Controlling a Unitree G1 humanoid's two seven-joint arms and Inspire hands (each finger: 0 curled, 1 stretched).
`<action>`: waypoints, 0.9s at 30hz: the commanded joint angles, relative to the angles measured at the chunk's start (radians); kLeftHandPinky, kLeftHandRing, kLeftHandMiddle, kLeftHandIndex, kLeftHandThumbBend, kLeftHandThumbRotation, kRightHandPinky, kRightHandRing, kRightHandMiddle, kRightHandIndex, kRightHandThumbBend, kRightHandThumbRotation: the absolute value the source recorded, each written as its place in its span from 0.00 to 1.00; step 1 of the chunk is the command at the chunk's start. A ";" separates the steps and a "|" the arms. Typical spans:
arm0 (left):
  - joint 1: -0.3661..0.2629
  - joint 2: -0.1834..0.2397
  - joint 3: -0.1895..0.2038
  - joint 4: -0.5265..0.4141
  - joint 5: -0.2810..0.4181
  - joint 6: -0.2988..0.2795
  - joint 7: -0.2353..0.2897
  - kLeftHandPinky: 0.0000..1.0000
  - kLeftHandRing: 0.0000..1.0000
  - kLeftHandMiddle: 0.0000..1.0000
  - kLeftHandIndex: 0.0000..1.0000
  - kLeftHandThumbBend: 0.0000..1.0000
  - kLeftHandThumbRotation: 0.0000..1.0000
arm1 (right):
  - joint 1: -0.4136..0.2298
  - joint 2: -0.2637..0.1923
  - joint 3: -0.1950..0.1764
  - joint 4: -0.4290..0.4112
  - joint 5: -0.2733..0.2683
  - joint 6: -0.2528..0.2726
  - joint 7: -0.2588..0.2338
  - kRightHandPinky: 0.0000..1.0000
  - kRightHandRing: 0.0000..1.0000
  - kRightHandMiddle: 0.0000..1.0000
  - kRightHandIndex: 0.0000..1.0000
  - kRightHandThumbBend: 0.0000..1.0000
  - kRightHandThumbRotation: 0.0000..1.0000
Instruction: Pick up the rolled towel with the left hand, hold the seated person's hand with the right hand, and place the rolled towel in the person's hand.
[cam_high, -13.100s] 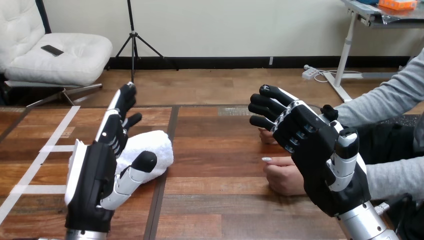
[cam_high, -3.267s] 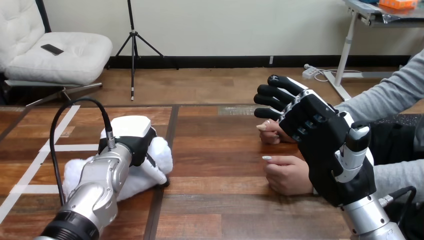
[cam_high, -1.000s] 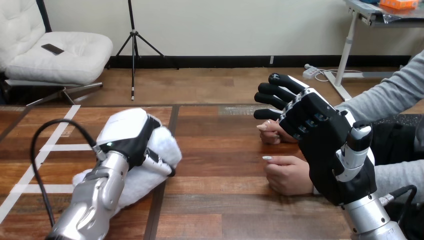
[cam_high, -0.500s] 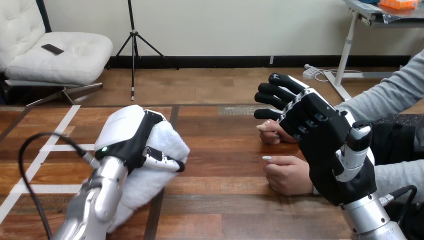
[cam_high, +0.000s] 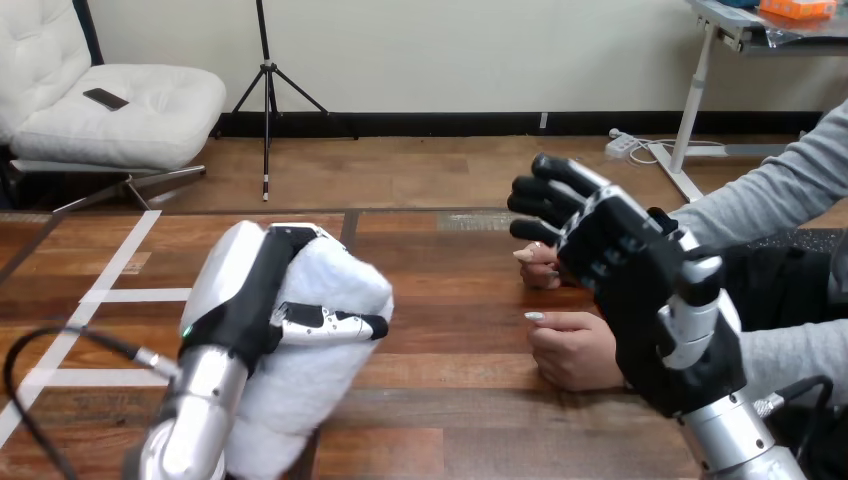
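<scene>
1. Wooden table (cam_high: 450, 300): brown glossy planks laid left to right. Dark seam (cam_high: 345, 232) cut front to back, just left of centre.
2. Right hand (cam_high: 640, 290): up off the table at the view's right, on a silver forearm (cam_high: 735, 445) rising from the bottom right corner. Fingers spread and nearly straight, aimed up and left; thumb upright on the camera side. Nothing in its grasp. Sits in front of the grey sleeve (cam_high: 780, 200) and over both of the person's hands; can't tell if touching either.
3. Rolled towel (cam_high: 320, 360): white, thick, gripped at the view's lower left. Long axis tilted, not flat: lower end down by the bottom edge near the camera, upper end pointing up, away and slightly right. Can't tell whether the lower end is clear of the table. Well apart from the person's hands, bare planks between.
4. Left hand (cam_high: 245, 295): clamped on the towel's upper half. Fingers curled over the top end, thumb laid across the front face pointing right. White back shell turned to the view's left.
5. Nearer person's hand (cam_high: 572, 352): loose fist resting on the table, just left of the right hand's palm.
6. Farther person's hand (cam_high: 538, 268): on the table beyond it, mostly hidden behind the right hand's fingers, fingertips peeking out at the left.
7. White tape (cam_high: 130, 295): thin strips on the table's left part, two left to right, one diagonal, beside the left hand.
</scene>
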 joint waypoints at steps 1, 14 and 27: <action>-0.010 -0.038 0.139 -0.271 -0.100 -0.126 0.056 0.24 0.29 0.39 0.42 0.67 0.00 | -0.110 -0.046 -0.022 0.077 -0.043 -0.037 -0.001 0.91 0.88 0.85 0.86 0.99 1.00; 0.047 -0.070 0.159 -0.329 -0.149 -0.251 0.065 0.26 0.31 0.38 0.41 0.68 0.00 | -0.191 -0.128 -0.036 0.219 -0.110 -0.084 0.031 0.98 0.92 0.89 0.89 0.96 1.00; 0.080 -0.115 0.166 -0.376 -0.165 -0.307 0.067 0.26 0.30 0.37 0.40 0.71 0.00 | -0.283 -0.217 -0.049 0.393 -0.188 -0.149 0.004 0.92 0.91 0.90 0.88 0.92 1.00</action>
